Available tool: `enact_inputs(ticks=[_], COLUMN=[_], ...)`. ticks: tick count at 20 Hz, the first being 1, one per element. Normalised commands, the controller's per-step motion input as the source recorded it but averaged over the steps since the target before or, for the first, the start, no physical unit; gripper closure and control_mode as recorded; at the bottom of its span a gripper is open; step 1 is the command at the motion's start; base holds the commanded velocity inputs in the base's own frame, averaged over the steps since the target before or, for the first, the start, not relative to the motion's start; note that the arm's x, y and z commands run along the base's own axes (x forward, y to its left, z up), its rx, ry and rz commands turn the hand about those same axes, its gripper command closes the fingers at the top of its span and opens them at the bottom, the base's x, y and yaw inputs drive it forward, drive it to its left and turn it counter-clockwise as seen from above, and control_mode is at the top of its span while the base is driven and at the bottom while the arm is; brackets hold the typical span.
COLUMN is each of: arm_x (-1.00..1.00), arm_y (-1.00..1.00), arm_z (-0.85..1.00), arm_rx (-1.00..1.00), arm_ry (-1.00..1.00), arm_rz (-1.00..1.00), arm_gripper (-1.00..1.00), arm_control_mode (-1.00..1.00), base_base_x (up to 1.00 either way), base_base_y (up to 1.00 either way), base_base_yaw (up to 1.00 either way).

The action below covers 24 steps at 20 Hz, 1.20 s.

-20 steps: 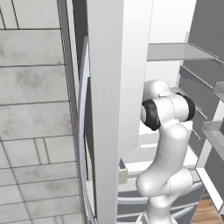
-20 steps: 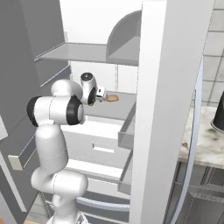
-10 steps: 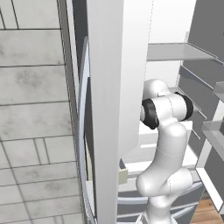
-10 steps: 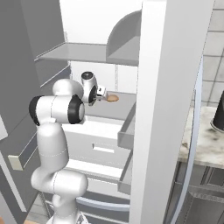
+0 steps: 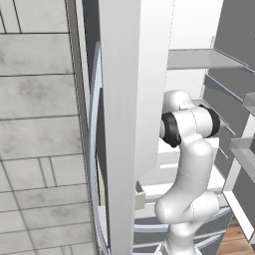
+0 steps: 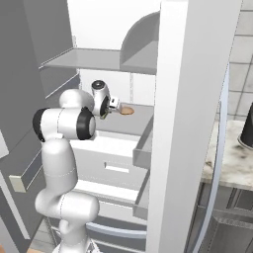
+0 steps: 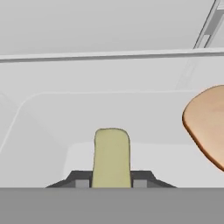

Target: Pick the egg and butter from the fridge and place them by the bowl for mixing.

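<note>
- Gripper [image 7: 111, 186]: jaws closed on the butter [image 7: 112, 157], inside the fridge [image 6: 190, 123].
- Egg [image 7: 209, 124]: at 2 o'clock from the butter, apart.

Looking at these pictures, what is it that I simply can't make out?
- Hand view: the egg is cut off by the right edge; full shape unclear.
- Hand view: the butter has its lower end hidden in the pincer.
- Right base view: the dark thing on the counter is cut by the right edge.

Grey tiled wall [image 5: 40, 124], marble counter [image 6: 232, 163]
</note>
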Motion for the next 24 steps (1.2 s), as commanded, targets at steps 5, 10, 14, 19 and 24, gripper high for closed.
enact_inputs(ticks=[5,10,14,19,24], arm_x=[-0.14,0.0,-0.51,-0.91,-1.0], arm_y=[0.0,0.0,0.0,0.0,-0.03], arm_z=[0.15,0.0,0.34,0.63,0.38], arm_rx=[-0.01,0.0,0.0,0.0,0.03], arm_ry=[-0.25,-0.02,-0.13,-0.19,-0.04], arm_rz=[0.0,0.0,0.0,0.0,-0.03], arm_gripper=[1.0,1.0,1.0,1.0,1.0], arm_control_mode=[-1.0,-1.0,-1.0,-1.0,-1.0], base_base_x=[0.0,0.0,0.0,0.0,0.0], base_base_y=[0.0,0.0,0.0,0.0,0.0], base_base_yaw=[0.0,0.0,0.0,0.0,0.0])
